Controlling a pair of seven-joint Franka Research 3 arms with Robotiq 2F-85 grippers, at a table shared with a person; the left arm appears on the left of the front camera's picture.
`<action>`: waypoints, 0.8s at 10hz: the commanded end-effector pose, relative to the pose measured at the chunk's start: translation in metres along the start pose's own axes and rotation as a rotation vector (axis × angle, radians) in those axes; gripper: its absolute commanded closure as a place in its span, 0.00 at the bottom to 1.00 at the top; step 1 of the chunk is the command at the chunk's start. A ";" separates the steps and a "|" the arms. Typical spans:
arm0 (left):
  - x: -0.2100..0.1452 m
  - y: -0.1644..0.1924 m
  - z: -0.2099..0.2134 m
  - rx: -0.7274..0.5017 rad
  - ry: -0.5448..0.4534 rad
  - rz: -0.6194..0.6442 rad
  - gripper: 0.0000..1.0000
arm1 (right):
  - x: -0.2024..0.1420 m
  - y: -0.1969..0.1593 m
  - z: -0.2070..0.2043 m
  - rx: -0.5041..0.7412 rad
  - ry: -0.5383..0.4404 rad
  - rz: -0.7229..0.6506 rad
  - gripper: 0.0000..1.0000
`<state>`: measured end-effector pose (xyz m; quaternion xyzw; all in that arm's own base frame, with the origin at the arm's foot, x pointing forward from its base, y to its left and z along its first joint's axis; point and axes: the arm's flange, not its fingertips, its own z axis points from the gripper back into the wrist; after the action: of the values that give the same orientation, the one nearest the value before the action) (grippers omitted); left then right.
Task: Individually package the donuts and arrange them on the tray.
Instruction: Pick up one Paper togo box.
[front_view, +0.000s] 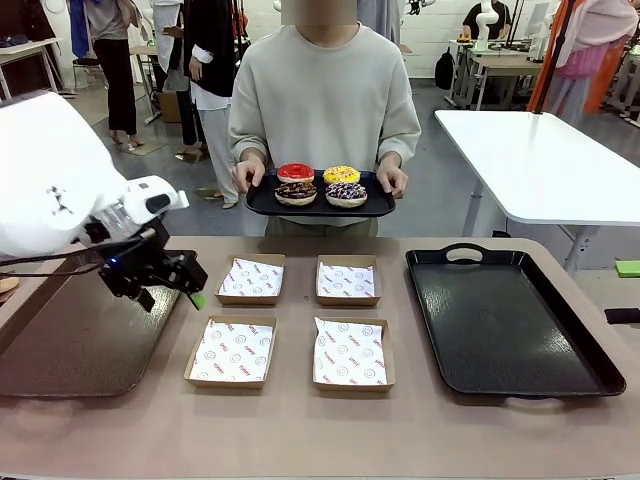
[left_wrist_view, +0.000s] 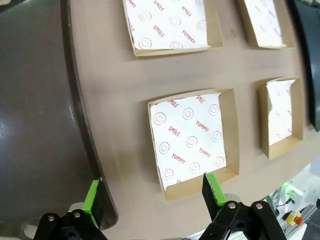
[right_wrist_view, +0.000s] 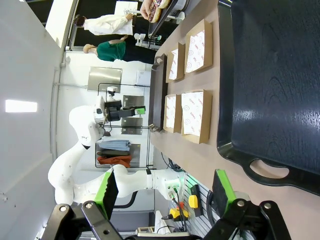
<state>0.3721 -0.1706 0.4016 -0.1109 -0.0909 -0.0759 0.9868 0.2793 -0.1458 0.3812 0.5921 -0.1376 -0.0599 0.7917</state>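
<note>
Front view: a person (front_view: 325, 100) at the far side holds a small black tray (front_view: 262, 203) carrying the red donut (front_view: 295, 172), yellow donut (front_view: 341, 175), chocolate donut (front_view: 296, 192) and purple donut (front_view: 346, 193).

4 paper-lined cardboard boxes (front_view: 232, 351) sit in 2 rows of 2 on the table (front_view: 300, 430), with a large black tray (front_view: 510, 320) to their right. The left gripper (front_view: 176, 295) hovers near the far-left box.

Left wrist view: the left gripper's fingers (left_wrist_view: 92, 195) are spread wide and empty, above a box's edge.

Right wrist view: the right gripper (right_wrist_view: 165, 190) is spread wide and empty, near the large black tray's handle.
</note>
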 end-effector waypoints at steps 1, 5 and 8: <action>0.005 -0.018 -0.018 0.074 0.013 0.015 0.00 | 0.000 0.001 0.001 0.004 -0.001 0.005 0.00; 0.006 -0.038 -0.062 0.118 0.099 0.036 0.00 | 0.000 0.001 0.001 0.004 -0.001 0.005 0.00; -0.002 -0.030 -0.065 0.101 0.116 0.020 0.00 | 0.000 0.001 0.001 0.004 -0.001 0.005 0.00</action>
<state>0.3800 -0.2175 0.3393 -0.0578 -0.0282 -0.0666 0.9957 0.2793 -0.1458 0.3811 0.5922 -0.1375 -0.0600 0.7917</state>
